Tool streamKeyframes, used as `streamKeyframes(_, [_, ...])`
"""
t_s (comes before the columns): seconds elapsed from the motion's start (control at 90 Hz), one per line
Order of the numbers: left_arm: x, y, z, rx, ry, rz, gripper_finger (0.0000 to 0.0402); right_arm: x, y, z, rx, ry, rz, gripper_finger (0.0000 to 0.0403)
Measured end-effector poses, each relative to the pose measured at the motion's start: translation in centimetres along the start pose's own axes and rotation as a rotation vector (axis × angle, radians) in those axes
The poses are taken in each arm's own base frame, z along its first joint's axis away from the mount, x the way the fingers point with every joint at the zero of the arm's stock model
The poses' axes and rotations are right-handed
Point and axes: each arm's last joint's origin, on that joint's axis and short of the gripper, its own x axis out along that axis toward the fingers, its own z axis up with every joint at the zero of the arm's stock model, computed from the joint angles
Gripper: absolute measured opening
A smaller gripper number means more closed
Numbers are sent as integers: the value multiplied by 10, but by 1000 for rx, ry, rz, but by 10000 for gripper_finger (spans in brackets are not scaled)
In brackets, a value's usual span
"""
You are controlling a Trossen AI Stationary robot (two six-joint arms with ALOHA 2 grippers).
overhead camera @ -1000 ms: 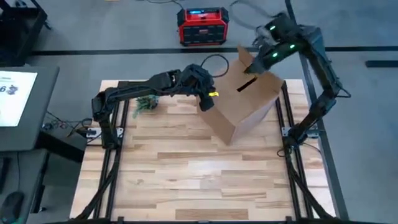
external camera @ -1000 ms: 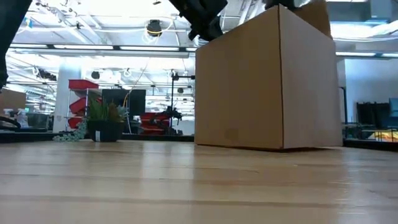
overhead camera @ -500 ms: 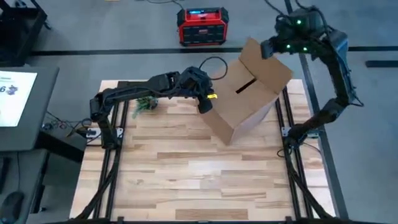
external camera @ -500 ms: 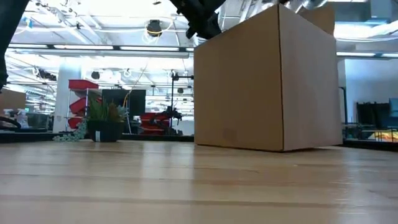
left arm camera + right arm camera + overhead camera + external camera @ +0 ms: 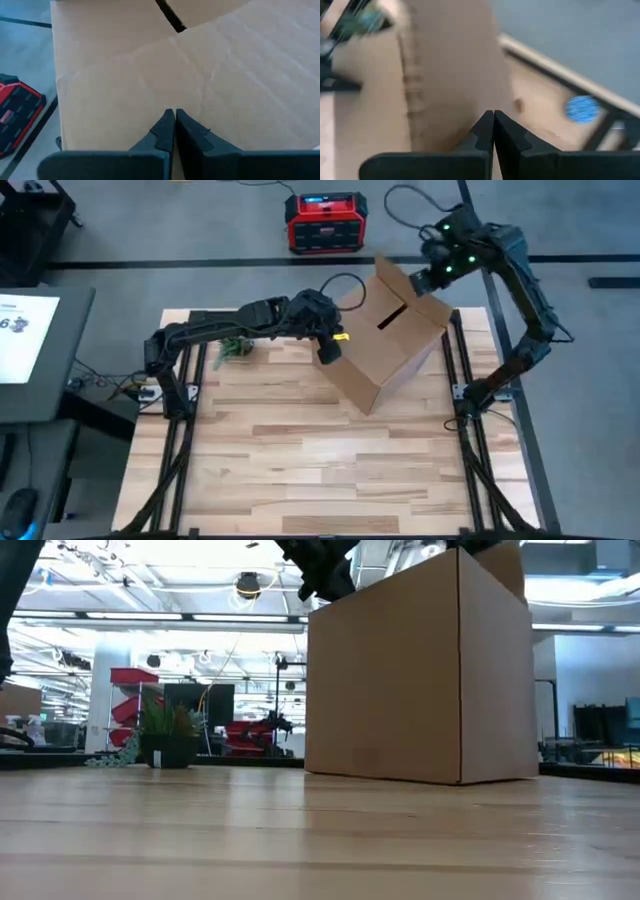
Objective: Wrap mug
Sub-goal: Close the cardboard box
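Mug unseen; cardboard box (image 5: 385,350) upright

**Robotics lab in an open industrial hall**

Looked like a lab or workshop floor. Wooden-slat table (image 5: 300,440) mounted on black metal framing, set on grey concrete marked with dark floor lines. Red portable power station (image 5: 326,221) parked behind it. Seen beyond: bright ceiling strip lights, red equipment racks, a potted plant (image 5: 166,735).

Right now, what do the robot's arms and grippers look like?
Both arms are dark and jointed. The left arm carries a small yellow mark by its wrist. The right arm shows green lights near its top. Each gripper ends in two dark, pointed fingers.
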Motion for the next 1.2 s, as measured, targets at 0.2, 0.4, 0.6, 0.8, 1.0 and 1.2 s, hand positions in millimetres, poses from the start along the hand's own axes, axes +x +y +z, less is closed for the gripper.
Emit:
streamKeyframes(0.2, [-8, 1, 0, 4, 4, -2, 0, 16, 31, -15, -111, 100, 130, 0])
streamKeyframes(0.4, [-8, 8, -2, 47, 17, 5, 0, 48, 52, -31, -182, 142, 174, 0])
streamKeyframes(0.6, [-14, 14, -4, 97, 38, 15, 0, 84, 74, -47, -201, 113, 238, 0])
streamKeyframes(0.8, [-20, 29, -4, 114, 37, 48, 0, 103, 101, -62, -192, 68, 314, 0])
streamKeyframes(1.0, [-32, 40, -1, 86, -1, 59, 0, 103, 120, -65, -262, 8, 364, 0])
streamKeyframes(1.2, [-70, 35, 6, 16, -100, -3, 0, 102, 122, -62, -380, -53, 388, 0])
